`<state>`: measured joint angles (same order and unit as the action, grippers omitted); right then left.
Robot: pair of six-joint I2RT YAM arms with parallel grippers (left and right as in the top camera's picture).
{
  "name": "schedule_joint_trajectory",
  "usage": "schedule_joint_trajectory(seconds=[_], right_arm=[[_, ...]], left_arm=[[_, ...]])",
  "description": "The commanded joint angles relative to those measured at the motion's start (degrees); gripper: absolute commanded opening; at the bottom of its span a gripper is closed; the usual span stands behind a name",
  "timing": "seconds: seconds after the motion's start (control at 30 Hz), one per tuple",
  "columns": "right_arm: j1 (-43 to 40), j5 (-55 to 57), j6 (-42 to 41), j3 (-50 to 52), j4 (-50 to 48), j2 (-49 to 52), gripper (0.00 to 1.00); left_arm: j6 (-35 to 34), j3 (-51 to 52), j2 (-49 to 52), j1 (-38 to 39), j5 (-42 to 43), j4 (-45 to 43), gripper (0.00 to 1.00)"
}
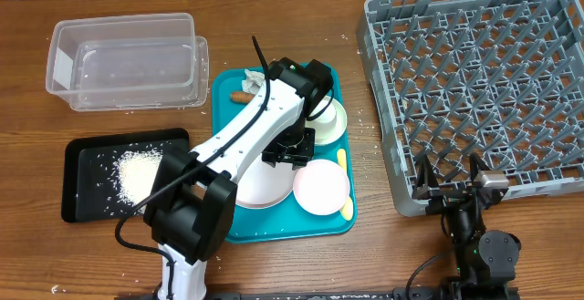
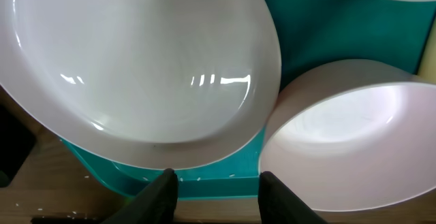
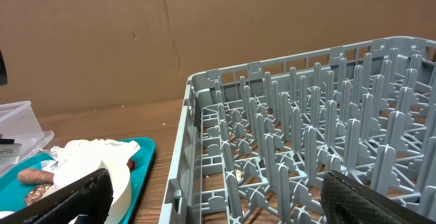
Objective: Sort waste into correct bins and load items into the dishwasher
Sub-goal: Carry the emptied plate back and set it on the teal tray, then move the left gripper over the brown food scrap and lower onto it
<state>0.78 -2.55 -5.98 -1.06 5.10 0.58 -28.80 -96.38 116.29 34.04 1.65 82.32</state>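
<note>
Hovering left hand [image 2: 216,188], fingers spread, over rim of dinner plate [image 2: 136,67], likely lining up grasp; right hand [image 1: 449,187] waiting spread at near edge of dish rack [image 1: 474,81].

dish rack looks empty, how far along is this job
Done: rice lies in the black tray. In hand: the left gripper, fingers open, hovers at the edge of the dinner plate. Left: the dish rack holds no dishes and the clear tub looks empty; the plate, pink dish, white bowl, yellow spoon, napkin and food stick sit on the teal tray.
</note>
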Motion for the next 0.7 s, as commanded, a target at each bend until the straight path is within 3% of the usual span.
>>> schedule_joint_trajectory(seconds=[0.0,0.17,0.23,0.33,0.67], right_arm=[[-0.15,0.59,0.02,0.61,-0.46,-0.42,1.0],[-0.15,0.59,0.02,0.61,-0.46,-0.42,1.0],[-0.15,0.59,0.02,0.59,-0.46,-0.42,1.0],[-0.15,0.59,0.02,0.61,-0.46,-0.42,1.0],[-0.15,0.57,0.02,0.59,-0.46,-0.42,1.0]], left_arm=[[-0.59,-1.97,0.28,-0.68,-2.97,-0.2,0.41],[-0.61,-7.32,0.28,-4.0,-5.27,-2.95,0.45],[-0.09,-9.31,0.28,-5.79,-5.27,-4.46,0.63],[6.23,-10.29,0.28,-8.81,-5.27,-8.94,0.8],[14.71,-10.16,5.49,-13.11,-5.66,-19.63,0.73]])
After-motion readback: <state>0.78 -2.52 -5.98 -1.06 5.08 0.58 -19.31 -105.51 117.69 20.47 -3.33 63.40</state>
